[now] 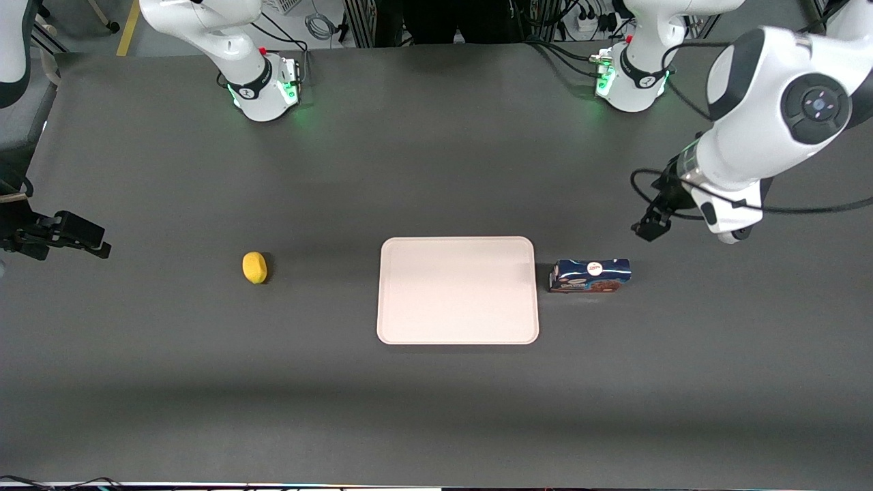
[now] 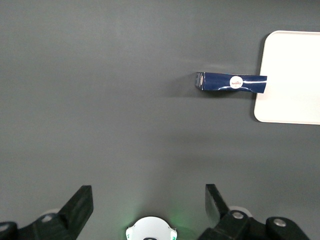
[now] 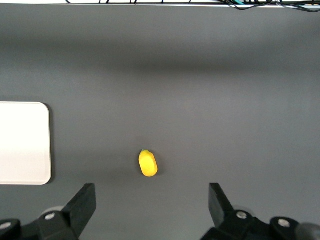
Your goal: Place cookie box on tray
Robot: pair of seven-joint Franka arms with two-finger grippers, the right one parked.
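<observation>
Cookie box placement is at the approach step: the carton lies flat on the dark table, just beside the tray at the working arm's end, not on it. The gripper is held high above the table, apart from the box, with fingers spread wide and nothing held. A descent over the box's narrow width is judged necessary next. A yellow lemon lies toward the parked arm's end.

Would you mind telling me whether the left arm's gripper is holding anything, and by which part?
Nothing is held: the gripper hangs open above bare table, apart from the small dark-blue cookie box lying beside the pale tray.
</observation>
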